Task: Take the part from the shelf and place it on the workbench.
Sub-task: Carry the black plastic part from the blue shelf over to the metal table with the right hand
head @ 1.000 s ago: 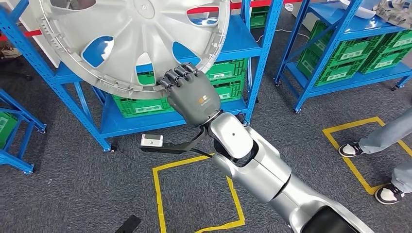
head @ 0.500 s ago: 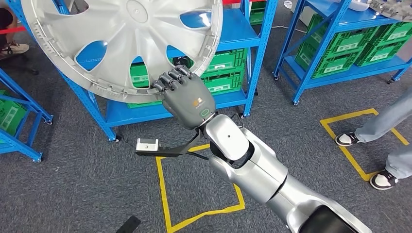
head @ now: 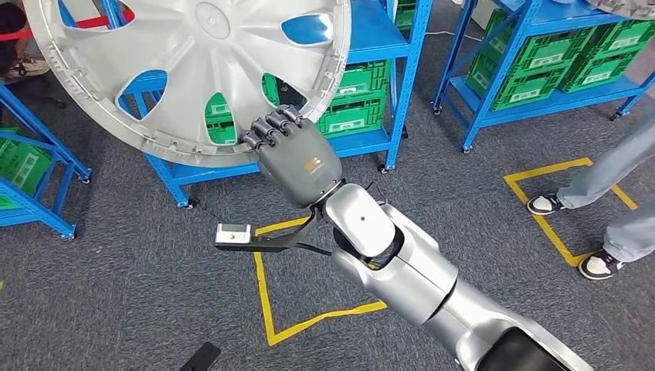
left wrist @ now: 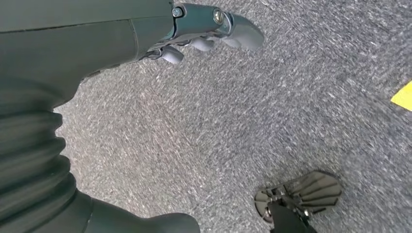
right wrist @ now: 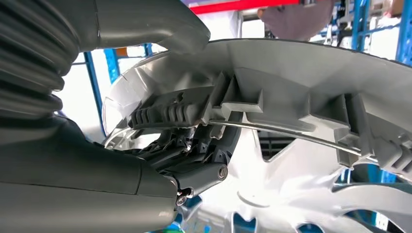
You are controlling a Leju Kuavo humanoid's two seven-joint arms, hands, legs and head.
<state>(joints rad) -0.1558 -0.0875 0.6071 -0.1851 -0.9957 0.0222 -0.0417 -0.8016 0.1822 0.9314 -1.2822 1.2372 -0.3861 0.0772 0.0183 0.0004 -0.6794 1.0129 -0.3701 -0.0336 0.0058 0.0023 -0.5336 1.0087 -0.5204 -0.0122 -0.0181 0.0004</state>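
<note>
Wheel cover (head: 185, 73), large and silver with spoke cut-outs, is held up off any surface in front of the blue shelf rack (head: 371, 46), its face tilted toward the head camera and its lower rim caught in the right hand (head: 297, 158). Near to far from that cover: the right hand's dark fingers (head: 266, 130) curl over the rim from the front, and in the right wrist view the fingers (right wrist: 194, 145) hook in behind the rim among the grey clips and the wire ring, with the thumb over the outer edge of the wheel cover (right wrist: 301, 97); a firm grip, fingers closed on the rim. The silver right arm (head: 402, 263) runs back from the hand toward the camera. Below the cover on the grey carpet (head: 116, 294) lies a yellow tape square (head: 266, 309), and a second yellow tape outline (head: 541, 224) lies off to the right, with a person's legs and shoes (head: 602, 263) standing at it. Behind the cover, green crates (head: 351, 108) sit on the rack's lower shelves; farther right stands another blue rack (head: 494, 100) with more green crates (head: 541, 69). Left hand (left wrist: 204, 34) hangs over bare carpet, fingers loosely curled and close together, nothing in them.
</note>
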